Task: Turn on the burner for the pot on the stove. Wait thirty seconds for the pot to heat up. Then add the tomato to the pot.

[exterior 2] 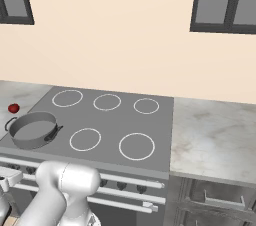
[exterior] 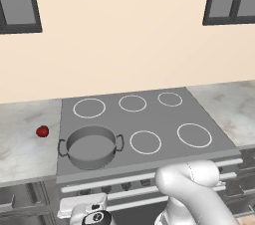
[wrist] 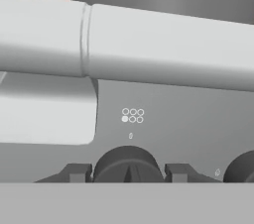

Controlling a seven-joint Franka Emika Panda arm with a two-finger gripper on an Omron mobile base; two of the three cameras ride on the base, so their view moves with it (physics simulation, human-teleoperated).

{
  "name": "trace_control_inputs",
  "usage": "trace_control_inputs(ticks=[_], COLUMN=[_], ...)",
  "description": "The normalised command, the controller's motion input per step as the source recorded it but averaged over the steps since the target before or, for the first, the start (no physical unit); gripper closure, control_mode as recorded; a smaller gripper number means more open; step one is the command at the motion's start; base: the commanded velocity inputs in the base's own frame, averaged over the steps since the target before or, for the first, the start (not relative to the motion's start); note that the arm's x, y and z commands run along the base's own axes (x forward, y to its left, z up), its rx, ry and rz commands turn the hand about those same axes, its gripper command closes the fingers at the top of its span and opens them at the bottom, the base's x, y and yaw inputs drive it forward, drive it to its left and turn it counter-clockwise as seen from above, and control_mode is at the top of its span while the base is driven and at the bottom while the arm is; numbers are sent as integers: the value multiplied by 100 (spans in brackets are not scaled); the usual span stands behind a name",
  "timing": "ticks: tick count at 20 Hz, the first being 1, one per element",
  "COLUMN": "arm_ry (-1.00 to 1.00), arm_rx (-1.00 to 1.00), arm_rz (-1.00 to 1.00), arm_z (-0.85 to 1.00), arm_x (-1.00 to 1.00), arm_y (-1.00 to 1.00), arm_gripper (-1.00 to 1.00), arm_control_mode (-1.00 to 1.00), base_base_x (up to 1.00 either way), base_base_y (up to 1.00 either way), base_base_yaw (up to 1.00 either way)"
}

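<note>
- The gripper is low at the front of the stove, below the front left corner of the cooktop, and it pinches a dark knob between its two finger tips; one fingertip touches the left side of the knob and the other touches its right side.
- A second dark knob is near the first one, to its right in the hand view, and it is cut by the edge of the picture.
- Just above the pinched knob, the grey front panel carries a small mark of six little circles in two rows; the lower left circle is filled white.
- Above the panel a pale bar handle runs across the front of the stove.
- The pot stands upright on the front left burner of the stove, close to the front edge of the cooktop; in the hand view its grey wall rises behind the bar handle.
- The other burner rings, white outlines, are bare: two more in the front row and three in the back row.
- The tomato lies on the marble surface to the left of the stove, near the left edge of the cooktop and apart from the pot.
- Another part of the surface lies at the right side of the stove.
</note>
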Motion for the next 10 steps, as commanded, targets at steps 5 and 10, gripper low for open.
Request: trace_control_inputs(ticks=[5, 10], arm_ry=[0, 2], arm_rx=[-1, -14], arm_rz=[0, 16], arm_z=[0, -11], arm_x=[0, 0], arm_y=[0, 2], arm_gripper=[100, 100], arm_control_mode=[-100, -100], base_base_x=[0, 0], base_base_y=[0, 0], base_base_yaw=[0, 0])
